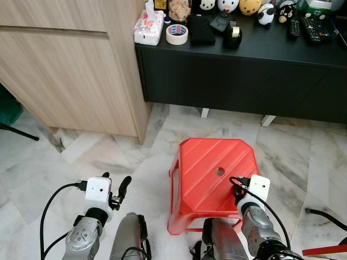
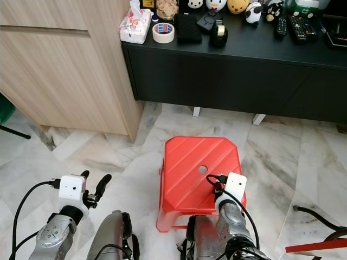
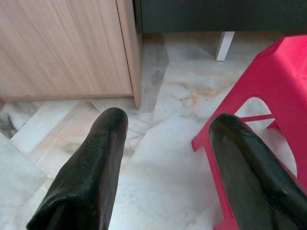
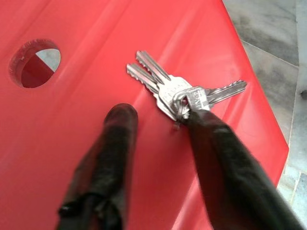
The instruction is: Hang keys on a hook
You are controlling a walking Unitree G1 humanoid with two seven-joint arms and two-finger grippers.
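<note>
Under our right gripper (image 4: pixel 156 115) is a red stool (image 4: pixel 72 124), its hole (image 4: pixel 34 62) beside one finger. Silver keys (image 4: pixel 180 93) touch the other; fingers apart, holding nothing.

Nothing here reads cleanly. The keys (image 4: pixel 180 93) on the red stool (image 4: pixel 72 120) carry stamped lettering on one head, too small to make out. The tissue pack (image 1: pixel 148 26) and the tape roll (image 1: pixel 177 34) show printed patterns, no legible words.
</note>
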